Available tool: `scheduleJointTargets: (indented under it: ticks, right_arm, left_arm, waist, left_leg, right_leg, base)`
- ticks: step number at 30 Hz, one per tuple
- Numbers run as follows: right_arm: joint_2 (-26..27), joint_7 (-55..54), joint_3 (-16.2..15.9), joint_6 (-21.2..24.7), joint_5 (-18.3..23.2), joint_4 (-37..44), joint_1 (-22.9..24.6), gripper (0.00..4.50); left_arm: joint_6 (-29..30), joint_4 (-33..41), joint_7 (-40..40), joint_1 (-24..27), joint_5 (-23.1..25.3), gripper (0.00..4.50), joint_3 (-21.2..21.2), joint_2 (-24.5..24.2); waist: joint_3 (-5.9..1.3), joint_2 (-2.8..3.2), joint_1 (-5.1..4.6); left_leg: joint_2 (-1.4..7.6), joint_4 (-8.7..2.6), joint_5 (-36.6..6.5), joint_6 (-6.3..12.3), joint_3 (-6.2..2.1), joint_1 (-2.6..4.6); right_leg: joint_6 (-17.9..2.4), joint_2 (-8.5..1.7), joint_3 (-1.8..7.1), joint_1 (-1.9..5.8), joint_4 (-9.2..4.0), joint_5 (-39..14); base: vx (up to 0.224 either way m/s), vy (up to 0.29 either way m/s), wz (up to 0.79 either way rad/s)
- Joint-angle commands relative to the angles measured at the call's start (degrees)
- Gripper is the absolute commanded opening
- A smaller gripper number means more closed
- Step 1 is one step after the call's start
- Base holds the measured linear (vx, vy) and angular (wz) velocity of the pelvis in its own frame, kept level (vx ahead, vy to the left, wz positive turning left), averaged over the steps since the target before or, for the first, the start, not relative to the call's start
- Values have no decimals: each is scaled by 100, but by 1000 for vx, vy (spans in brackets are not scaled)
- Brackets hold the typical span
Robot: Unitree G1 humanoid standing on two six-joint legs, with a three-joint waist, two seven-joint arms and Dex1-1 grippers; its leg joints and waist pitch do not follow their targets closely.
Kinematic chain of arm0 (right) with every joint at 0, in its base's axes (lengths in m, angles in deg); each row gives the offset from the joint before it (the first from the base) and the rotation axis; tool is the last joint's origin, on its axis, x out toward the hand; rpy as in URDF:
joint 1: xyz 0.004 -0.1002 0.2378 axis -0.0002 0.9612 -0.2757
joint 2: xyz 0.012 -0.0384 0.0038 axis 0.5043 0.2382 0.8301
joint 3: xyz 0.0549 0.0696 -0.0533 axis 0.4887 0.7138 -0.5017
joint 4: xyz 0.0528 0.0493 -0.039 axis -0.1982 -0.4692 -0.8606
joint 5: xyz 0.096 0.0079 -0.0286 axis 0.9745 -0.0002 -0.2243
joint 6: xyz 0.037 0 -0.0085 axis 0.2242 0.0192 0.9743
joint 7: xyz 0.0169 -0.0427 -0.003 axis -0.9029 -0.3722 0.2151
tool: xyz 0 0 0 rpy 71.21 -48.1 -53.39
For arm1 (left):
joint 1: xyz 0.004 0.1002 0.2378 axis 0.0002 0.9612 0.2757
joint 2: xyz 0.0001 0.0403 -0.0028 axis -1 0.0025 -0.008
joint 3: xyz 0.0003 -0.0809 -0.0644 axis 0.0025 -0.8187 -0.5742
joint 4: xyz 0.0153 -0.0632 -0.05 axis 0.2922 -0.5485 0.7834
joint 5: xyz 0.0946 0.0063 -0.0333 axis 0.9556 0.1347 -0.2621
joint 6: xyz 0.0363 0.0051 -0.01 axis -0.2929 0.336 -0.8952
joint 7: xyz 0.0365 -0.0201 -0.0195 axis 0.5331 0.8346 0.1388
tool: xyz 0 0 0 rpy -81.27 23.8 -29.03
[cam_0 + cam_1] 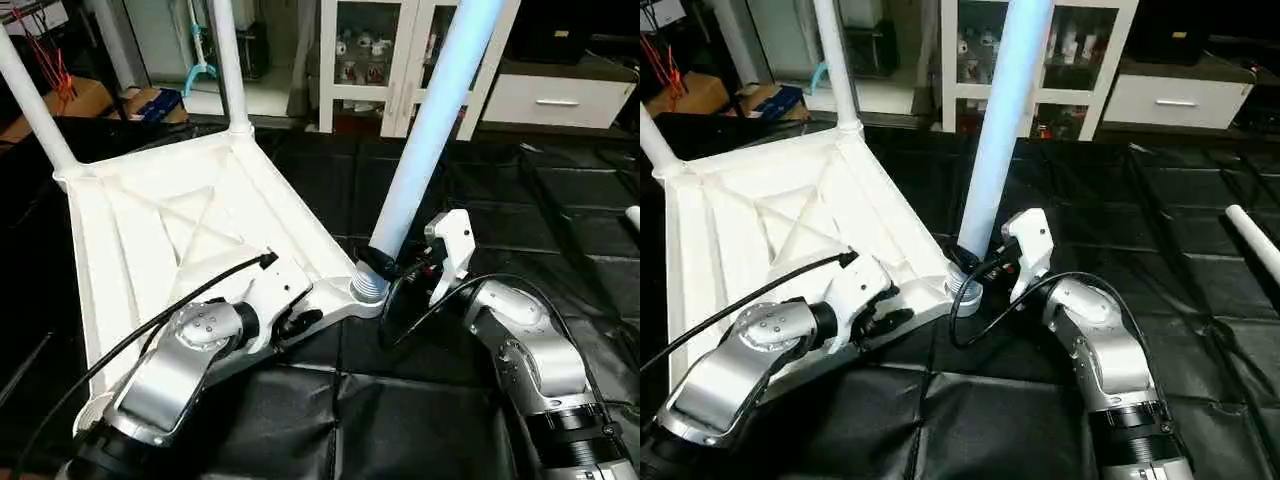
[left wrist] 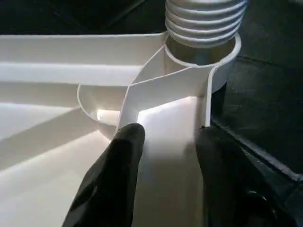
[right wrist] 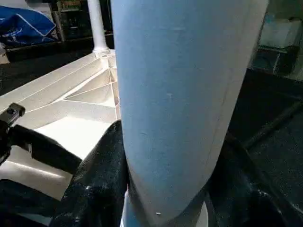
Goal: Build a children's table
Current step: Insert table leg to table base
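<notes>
Where black creased sheet (image 1: 420, 420) covers worktable, upturned table top (image 1: 160, 230), cabinet (image 1: 400, 60) behind

Nothing I can see carries lettering, a number, a brand or a sign that I can read. The boxes (image 1: 150, 102) on the floor far behind my work and the small items (image 1: 355, 58) inside the glass-door cabinet (image 1: 375, 65) may bear print, but from where I look it is too small to make out.
</notes>
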Motion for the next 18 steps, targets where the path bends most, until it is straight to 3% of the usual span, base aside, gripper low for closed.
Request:
scheduleJointTargets:
  ticks: [1,7,9,13,18]
  right_arm:
    - [-47,-13,93,-38,8,58,-72,188]
    - [-56,-10,102,-39,12,34,-101,188]
    - [-66,-7,100,-37,7,30,-105,188]
    - [-67,-6,94,-41,3,26,-105,188]
    - [-73,-12,97,-33,19,52,-90,188]
  left_arm:
    - [205,-45,-126,114,-208,213,70,85]
    - [202,-10,-192,76,-388,213,-35,163]
    - [298,62,-229,80,-548,213,-128,230]
    - [51,-189,-154,83,-200,213,131,33]
    - [-16,-419,-87,71,-170,213,208,37]
  waist:
    - [-307,3,-17]
    - [-319,-11,-9]
    - [-312,-25,-11]
    - [-304,1,-19]
    - [-311,0,-26]
  left_leg:
    - [581,-620,-1021,159,-246,53]
    - [582,-591,-660,405,-239,27]
    - [589,-595,-746,393,-234,32]
    - [587,-611,-935,333,-249,38]
    - [589,-614,-881,288,-248,37]
  right_leg:
    - [-1524,-317,171,219,-313,-841]
    - [-1604,-324,162,240,-294,-550]
    - [-1607,-331,165,237,-306,-706]
    - [-1507,-313,164,223,-325,-923]
    - [-1510,-315,164,225,-314,-783]
  base:
    - [0,0,0]
    - [0,0,0]
    - [0,0,0]
    - [0,0,0]
    - [0,0,0]
